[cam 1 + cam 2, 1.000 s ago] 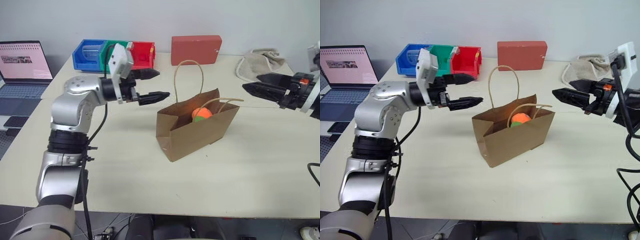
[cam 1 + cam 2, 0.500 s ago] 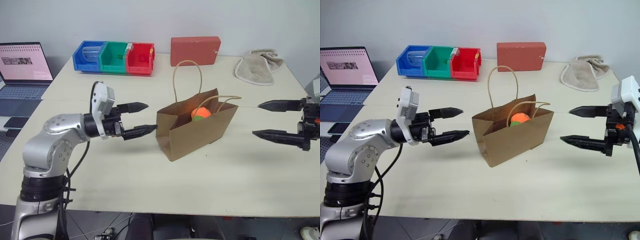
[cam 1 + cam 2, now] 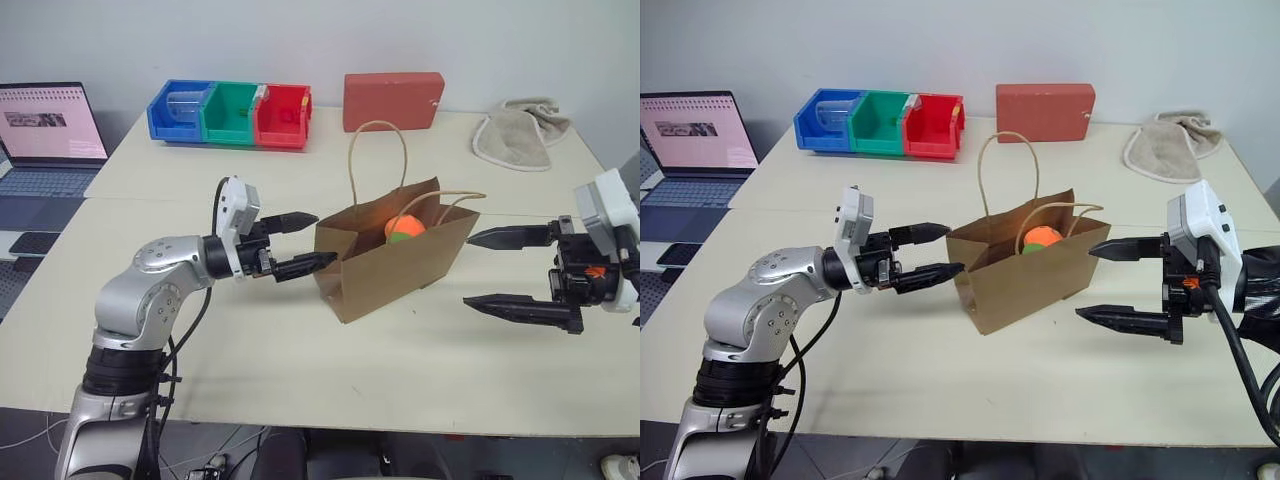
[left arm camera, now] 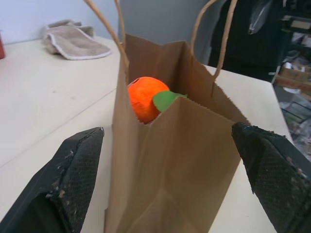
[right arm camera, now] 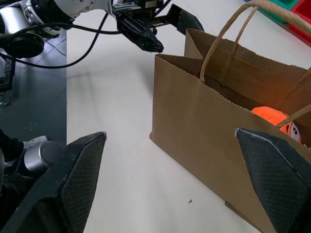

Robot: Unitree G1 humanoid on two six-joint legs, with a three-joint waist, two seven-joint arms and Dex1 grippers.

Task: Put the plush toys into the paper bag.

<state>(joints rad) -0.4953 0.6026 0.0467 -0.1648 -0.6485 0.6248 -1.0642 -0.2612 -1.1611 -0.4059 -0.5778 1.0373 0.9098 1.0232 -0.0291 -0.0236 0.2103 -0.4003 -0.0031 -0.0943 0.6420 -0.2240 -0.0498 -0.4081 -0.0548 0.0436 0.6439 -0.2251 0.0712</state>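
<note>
— Where is the paper bag [image 3: 395, 262] stood?
— Upright mid-table, mouth up, long axis between left gripper [image 3: 303, 241] and right gripper [image 3: 507, 270]; both spread wide, empty. 1 orange plush [image 3: 403, 227] is seen inside.

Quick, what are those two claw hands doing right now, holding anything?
Left gripper: fingers open, holding nothing, beside the paper bag.
Right gripper: fingers open, holding nothing, on the bag's other side.
</note>
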